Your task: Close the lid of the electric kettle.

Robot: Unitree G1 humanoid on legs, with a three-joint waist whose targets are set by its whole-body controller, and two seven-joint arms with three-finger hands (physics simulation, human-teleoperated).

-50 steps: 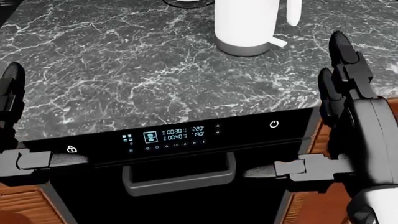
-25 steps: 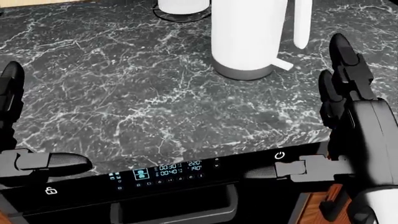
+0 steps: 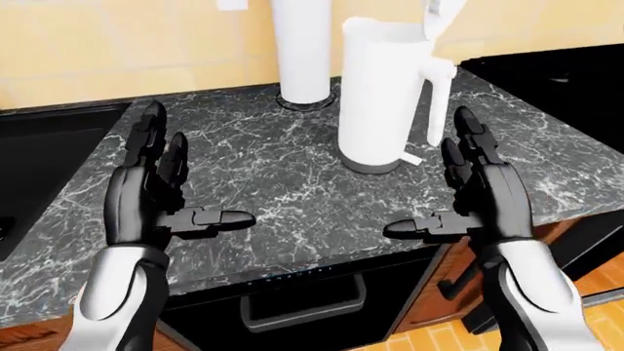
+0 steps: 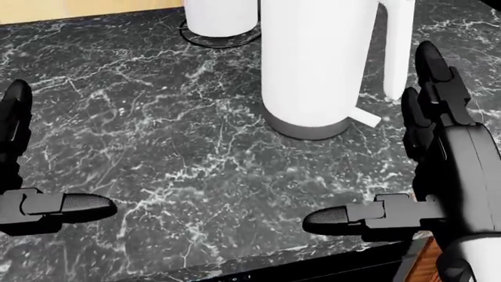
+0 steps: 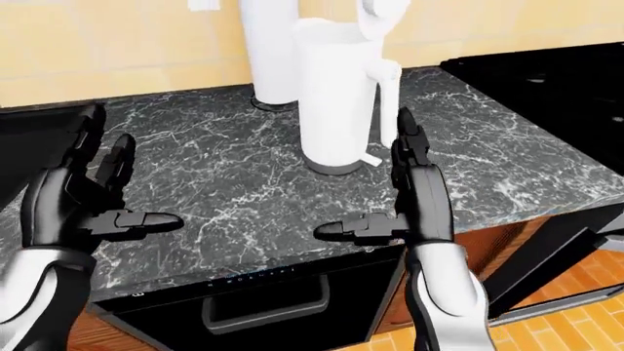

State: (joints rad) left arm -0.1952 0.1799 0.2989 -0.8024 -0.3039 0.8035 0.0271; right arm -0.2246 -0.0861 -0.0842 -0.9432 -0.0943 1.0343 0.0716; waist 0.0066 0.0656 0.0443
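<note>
A dark grey marble tabletop (image 3: 254, 183) with white veining fills most of the scene, running from a black recessed sink (image 3: 44, 157) at the far left to a black stovetop (image 3: 561, 88) at the far right, with a pale yellow wall (image 3: 117, 44) behind it. Under the tabletop's near edge sits a black built-in appliance with a grey bar handle (image 3: 302, 307), and orange wood flooring (image 3: 429, 340) shows at the bottom right. The tall white cylindrical electric kettle (image 3: 382, 102) stands upright on a grey base slightly right of centre, its white handle (image 3: 432, 102) on the right side and its white lid (image 3: 441, 13) raised above the top rim, so the kettle stands open. Just beyond it to the left stands a second white cylinder (image 3: 304, 51). The black left hand (image 3: 156, 197) is held over the tabletop at the near left, well apart from the kettle, fingers (image 3: 146, 139) spread wide and holding nothing. The black right hand (image 3: 483, 197) is near the kettle's right side, just nearer than the handle and not touching it, its fingers (image 3: 468, 131) also splayed wide and empty.
</note>
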